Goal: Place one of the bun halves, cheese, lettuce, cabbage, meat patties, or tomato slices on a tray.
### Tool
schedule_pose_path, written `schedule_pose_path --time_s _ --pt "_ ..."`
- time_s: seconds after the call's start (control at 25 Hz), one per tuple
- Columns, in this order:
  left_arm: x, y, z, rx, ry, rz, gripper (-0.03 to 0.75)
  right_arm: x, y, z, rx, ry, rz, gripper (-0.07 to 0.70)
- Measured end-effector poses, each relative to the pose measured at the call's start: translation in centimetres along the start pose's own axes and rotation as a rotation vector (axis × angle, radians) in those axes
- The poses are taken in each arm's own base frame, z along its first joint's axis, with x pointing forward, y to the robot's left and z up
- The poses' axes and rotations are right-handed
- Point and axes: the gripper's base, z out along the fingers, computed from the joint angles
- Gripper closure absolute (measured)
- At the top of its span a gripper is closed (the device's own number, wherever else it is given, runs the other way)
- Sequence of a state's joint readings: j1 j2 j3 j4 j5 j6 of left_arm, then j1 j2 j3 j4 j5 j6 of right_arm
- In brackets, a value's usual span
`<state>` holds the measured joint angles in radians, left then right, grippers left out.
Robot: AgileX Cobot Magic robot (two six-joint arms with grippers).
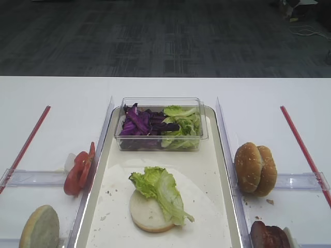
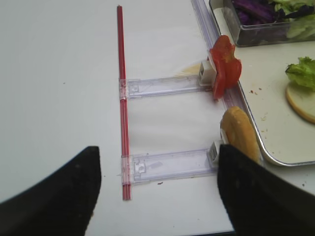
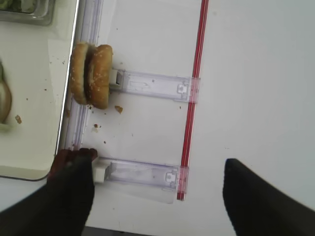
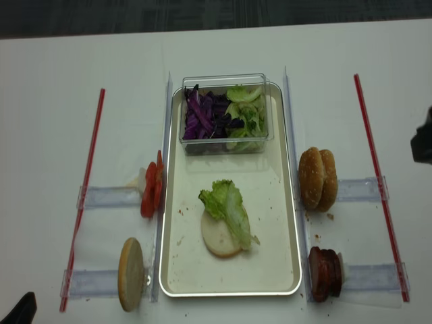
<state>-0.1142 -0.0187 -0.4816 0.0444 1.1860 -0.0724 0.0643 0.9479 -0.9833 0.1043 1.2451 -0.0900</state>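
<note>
The cream tray (image 1: 217, 155) holds a pale bun half (image 1: 147, 214) with a lettuce leaf (image 1: 163, 188) draped over it. A clear tub holds purple cabbage (image 1: 139, 124) and more lettuce. Tomato slices (image 2: 225, 66) and a bun half (image 2: 238, 132) stand on edge left of the tray. Two sesame bun halves (image 3: 91, 73) and the meat patties (image 3: 74, 153) stand to its right. My right gripper (image 3: 153, 167) is open over a plastic holder, its left finger beside the patties. My left gripper (image 2: 158, 152) is open and empty, its right finger beside the bun half. No cheese is in view.
Clear plastic holders (image 2: 167, 164) run out from the tray's sides to red strips (image 1: 302, 147) on the white table. The clear tub (image 1: 160, 142) fills the tray's far end. Crumbs lie on the tray and by the sesame buns.
</note>
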Motion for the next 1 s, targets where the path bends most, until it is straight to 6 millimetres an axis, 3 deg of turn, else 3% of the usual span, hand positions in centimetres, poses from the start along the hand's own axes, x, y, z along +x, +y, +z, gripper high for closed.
schedule_pose_path --time_s 0.28,0.6,1.0 --pt "0.0 0.0 0.0 0.000 0.000 0.000 0.242 6.5 0.5 -1.9 0.014 -0.124 -0.015 0.076" --pt "0.0 0.0 0.0 0.000 0.000 0.000 0.242 12.5 0.7 -0.8 0.021 -0.203 -0.024 0.076" --pt "0.0 0.0 0.0 0.000 0.000 0.000 0.242 16.7 0.7 0.4 0.043 -0.419 -0.041 0.076"
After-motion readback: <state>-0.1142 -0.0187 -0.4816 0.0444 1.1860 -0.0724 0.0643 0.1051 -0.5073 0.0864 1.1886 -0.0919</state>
